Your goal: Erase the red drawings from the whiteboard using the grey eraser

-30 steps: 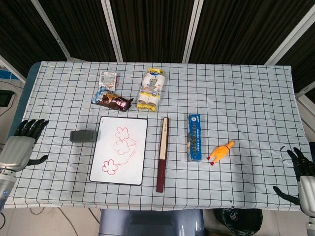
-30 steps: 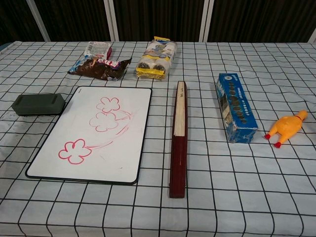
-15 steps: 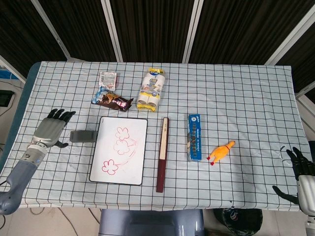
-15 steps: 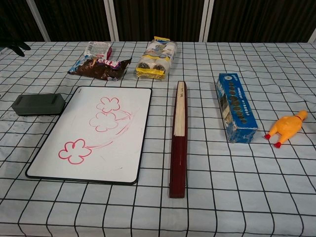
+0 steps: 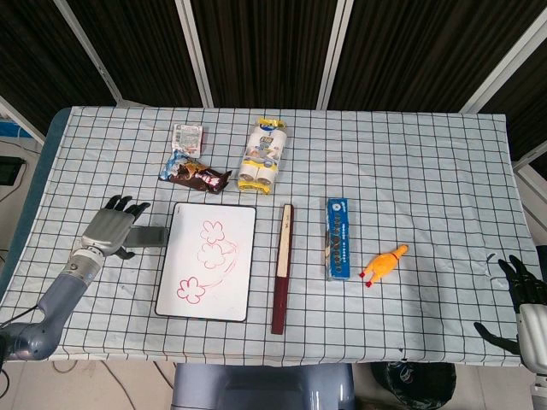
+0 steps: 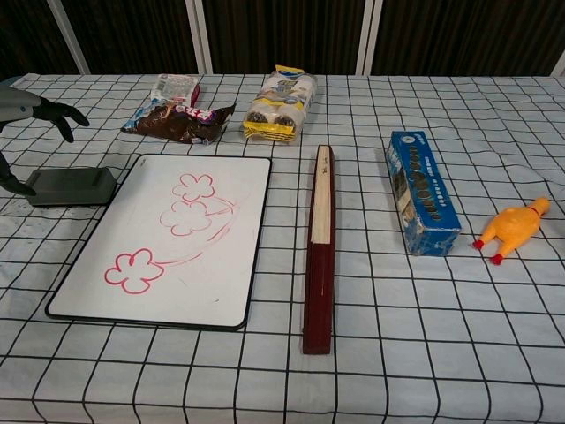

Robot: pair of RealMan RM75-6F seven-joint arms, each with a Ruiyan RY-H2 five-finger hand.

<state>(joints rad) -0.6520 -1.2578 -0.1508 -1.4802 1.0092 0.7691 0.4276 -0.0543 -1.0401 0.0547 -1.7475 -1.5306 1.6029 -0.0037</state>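
- Grey eraser (image 5: pixel 152 236) lies on the checked tablecloth (image 5: pixel 410 162), just beside the left edge of the whiteboard (image 5: pixel 208 260), near the board's upper corner; it has not shifted across the three moments.
- Whiteboard lies flat, left of centre, with three red flower drawings (image 6: pixel 187 216) and a few curved red strokes on it, unchanged from a second ago.
- Left hand (image 5: pixel 113 229) has come in from the table's left edge: a second ago it was by the cloth's border, half a second ago it was near the eraser's left end, and now it is over that end, covering part of it in the head view.
- Its fingers are spread apart and held nothing; in the chest view the thumb (image 6: pixel 16 183) is down at the eraser's left end, while the other fingers (image 6: pixel 60 115) reach above and behind it. I cannot tell whether the thumb touches the eraser.
- Right hand (image 5: pixel 523 301) sits at the far right edge of the table, fingers apart and empty, where it was before.
- Dark red folded fan (image 5: pixel 281 266), blue box (image 5: pixel 338 237), yellow rubber chicken (image 5: pixel 385 263), snack packets (image 5: pixel 193 173) and yellow roll pack (image 5: pixel 264 154) all lie as they did earlier.
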